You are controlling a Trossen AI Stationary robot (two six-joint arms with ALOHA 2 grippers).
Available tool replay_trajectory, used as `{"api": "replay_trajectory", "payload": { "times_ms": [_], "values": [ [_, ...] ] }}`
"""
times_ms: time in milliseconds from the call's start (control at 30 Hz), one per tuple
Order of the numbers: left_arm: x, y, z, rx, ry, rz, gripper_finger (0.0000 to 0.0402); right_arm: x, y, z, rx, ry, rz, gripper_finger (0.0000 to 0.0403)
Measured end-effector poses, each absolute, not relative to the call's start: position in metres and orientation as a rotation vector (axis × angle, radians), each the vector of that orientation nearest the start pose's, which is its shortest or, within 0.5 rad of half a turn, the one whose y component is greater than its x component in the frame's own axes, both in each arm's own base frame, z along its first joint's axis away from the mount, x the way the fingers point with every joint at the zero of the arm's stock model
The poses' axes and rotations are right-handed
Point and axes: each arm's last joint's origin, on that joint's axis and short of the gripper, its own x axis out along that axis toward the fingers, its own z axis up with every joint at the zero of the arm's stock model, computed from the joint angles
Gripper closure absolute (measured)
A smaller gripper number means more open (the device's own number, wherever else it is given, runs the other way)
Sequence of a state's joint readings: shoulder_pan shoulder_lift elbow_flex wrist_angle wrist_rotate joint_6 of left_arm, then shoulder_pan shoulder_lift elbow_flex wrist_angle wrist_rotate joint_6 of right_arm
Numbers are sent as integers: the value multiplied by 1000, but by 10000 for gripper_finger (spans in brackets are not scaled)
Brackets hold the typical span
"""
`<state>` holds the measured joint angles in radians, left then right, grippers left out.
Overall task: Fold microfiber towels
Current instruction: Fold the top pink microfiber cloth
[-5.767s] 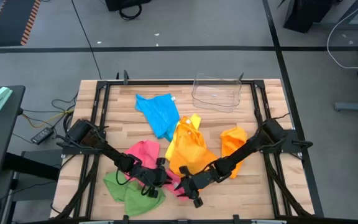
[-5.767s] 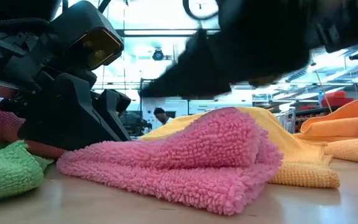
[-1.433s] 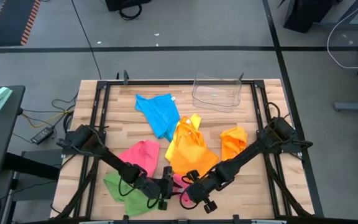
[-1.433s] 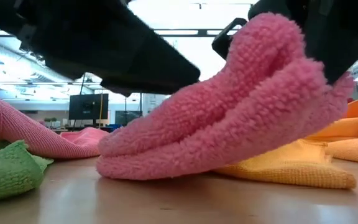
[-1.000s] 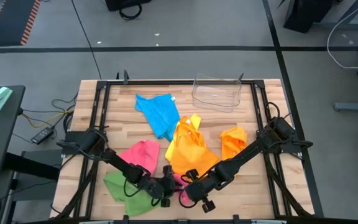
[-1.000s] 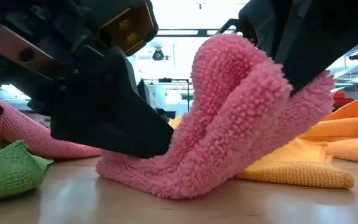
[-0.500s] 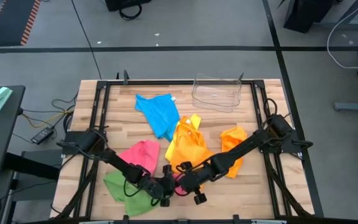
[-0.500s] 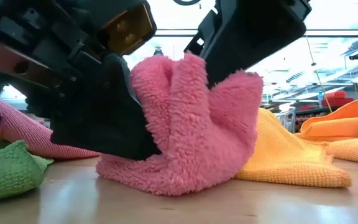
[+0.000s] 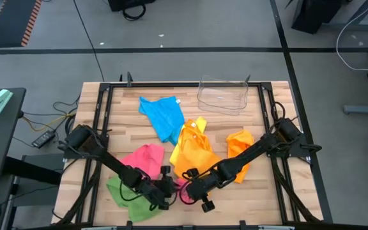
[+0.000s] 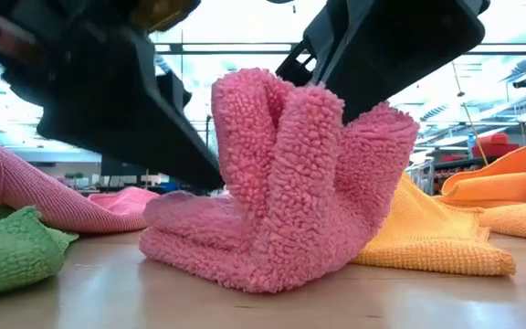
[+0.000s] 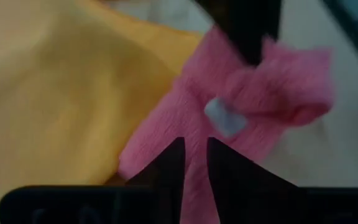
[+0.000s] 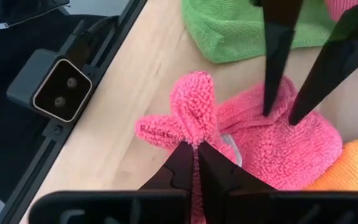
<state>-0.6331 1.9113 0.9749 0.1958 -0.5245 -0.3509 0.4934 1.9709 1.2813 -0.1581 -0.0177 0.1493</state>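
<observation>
The pink towel (image 9: 147,158) lies at the table's near middle. Its near end is bunched into an upright fold (image 10: 277,174) between my two grippers. My right gripper (image 12: 196,158) comes from the right and is shut on that fold. My left gripper (image 11: 195,163) comes from the left, its fingertips close together on the pink cloth just behind the fold. A white label (image 11: 224,117) shows on the pink towel. The green towel (image 9: 130,198) lies crumpled at the near left, and the yellow towel (image 9: 193,153) lies behind the fold. My left gripper holds nothing, its fingertips a little apart at the pink towel, behind the upright fold. The fingers slant down from the table's left. My right gripper pinches the bunched fold of the towel's near end (image 12: 194,134) between its two fingers, slanting down from the table's right. The fold stands upright past the fingertips, and its lower part (image 10: 245,260) rests on the table.
The orange towel (image 9: 240,148) lies under the right arm. The blue towel (image 9: 163,116) lies farther back, and a clear plastic bin (image 9: 222,94) stands at the far edge. The low camera's housing (image 12: 58,93) sits at the near edge.
My right gripper has gone toward the table's left with the pink towel's near end. The fold, which leaned to the right before, now stands upright and bunched. My left gripper has risen off the table beside it.
</observation>
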Motion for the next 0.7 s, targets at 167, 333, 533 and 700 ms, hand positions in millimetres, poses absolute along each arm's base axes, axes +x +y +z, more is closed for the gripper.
{"api": "replay_trajectory", "payload": {
  "times_ms": [167,333,533,700],
  "values": [
    [305,-204,119,73,685,33,337,368,191,165,-50,854,401,386],
    [304,-203,116,72,700,47,340,375,180,166,-34,841,375,386],
    [304,-203,116,83,700,56,340,383,170,169,-76,788,391,386],
    [303,-202,115,91,705,59,344,387,163,170,-120,757,419,386]
  ]
}}
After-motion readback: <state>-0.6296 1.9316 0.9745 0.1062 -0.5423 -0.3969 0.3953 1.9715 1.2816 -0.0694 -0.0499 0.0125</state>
